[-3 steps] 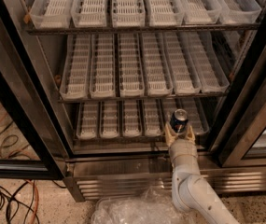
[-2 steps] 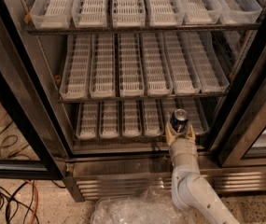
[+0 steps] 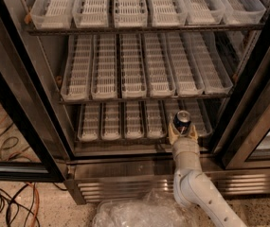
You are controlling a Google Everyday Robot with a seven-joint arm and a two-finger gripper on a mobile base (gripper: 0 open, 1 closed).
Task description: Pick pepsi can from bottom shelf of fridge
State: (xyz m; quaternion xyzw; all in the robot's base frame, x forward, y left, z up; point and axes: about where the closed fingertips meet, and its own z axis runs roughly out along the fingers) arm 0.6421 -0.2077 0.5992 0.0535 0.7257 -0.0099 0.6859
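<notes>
One camera, high in front of the fridge (image 3: 125, 174), looks down into it from mid range; arm (image 3: 196, 193) at bottom right, gripper (image 3: 182, 127) at the bottom shelf (image 3: 125, 122) front.

Matt end effector (image 3: 182, 130) around glossy can (image 3: 182, 119)

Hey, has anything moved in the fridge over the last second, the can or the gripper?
The gripper moved slightly. The gripper is at the pepsi can, at the front of the bottom shelf and right of its middle, much as before. The trays of the fridge are as they were.
</notes>
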